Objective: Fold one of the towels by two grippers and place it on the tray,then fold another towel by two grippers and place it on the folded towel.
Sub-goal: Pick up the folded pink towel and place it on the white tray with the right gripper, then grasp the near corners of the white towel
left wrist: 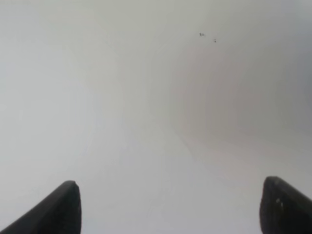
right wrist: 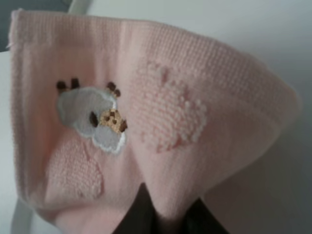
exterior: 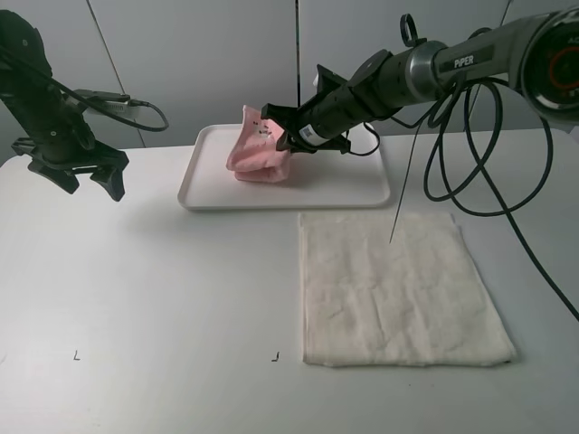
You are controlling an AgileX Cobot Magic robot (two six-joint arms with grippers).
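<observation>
The pale pink towel [exterior: 256, 147] hangs bunched over the white tray [exterior: 285, 185], its lower part resting on the tray. My right gripper [exterior: 274, 127] reaches across from the right and is shut on the towel's upper edge. In the right wrist view the pink towel [right wrist: 161, 122] fills the frame, with an embroidered animal patch, pinched between dark fingertips [right wrist: 139, 214]. The cream towel [exterior: 398, 287] lies flat on the table in front of the tray, to the right. My left gripper [exterior: 90, 176] hovers open at the far left, holding nothing; its fingers [left wrist: 53, 212] frame bare table.
The right arm's black cables [exterior: 470, 163] loop over the table behind the cream towel. Small black corner marks [exterior: 276, 357] sit near the table's front edge. A white wall stands behind the tray.
</observation>
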